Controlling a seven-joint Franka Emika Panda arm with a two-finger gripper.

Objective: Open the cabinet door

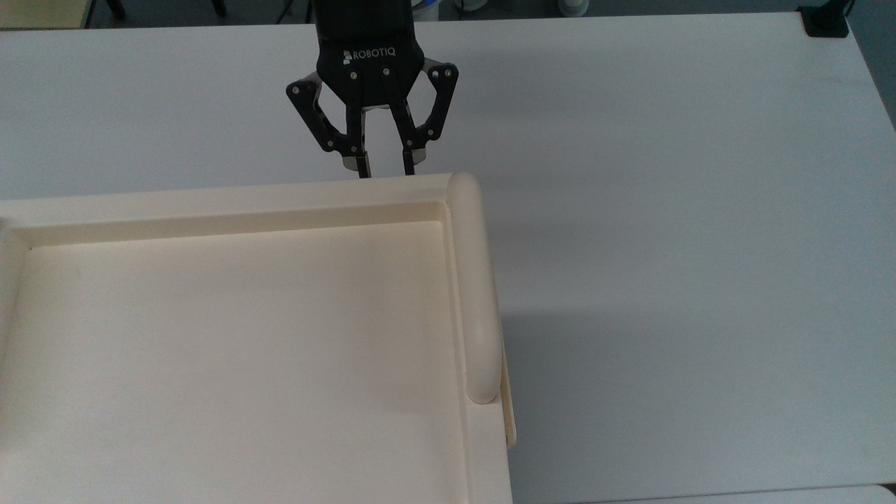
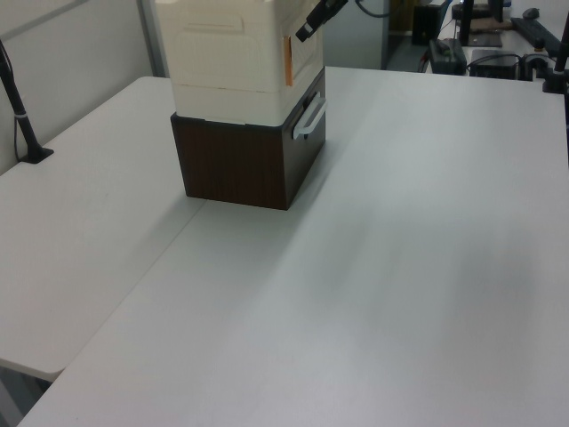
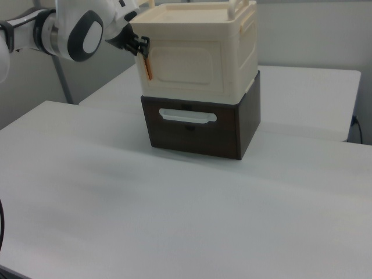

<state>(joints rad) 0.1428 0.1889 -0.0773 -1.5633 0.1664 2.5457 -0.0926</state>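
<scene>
The cream cabinet sits on a dark brown drawer unit (image 3: 200,125) on the white desk (image 1: 665,210), and the cabinet door (image 3: 183,65) is the panel with rounded corners on the face turned toward the right view's camera, just above the drawer's pale handle (image 3: 188,117). It looks shut, lying flush in its frame. The step in hand is the approach — the black claw (image 1: 383,170) has its fingers a narrow gap apart and holds nothing, its tips at the far edge of the cabinet's recessed top (image 1: 231,336) in the top view. In the right view the claw (image 3: 141,45) is against the upper corner of the cabinet at the right view's left, just beside an orange strip (image 3: 147,65) that runs down the door's edge there. Whether the tips already touch the door or that strip cannot be told. I judge that the next move calls for settling the fingers on that edge and closing on it — then drawing the door outward in an arc about its opposite side, without dragging the whole stack across the desk.
</scene>
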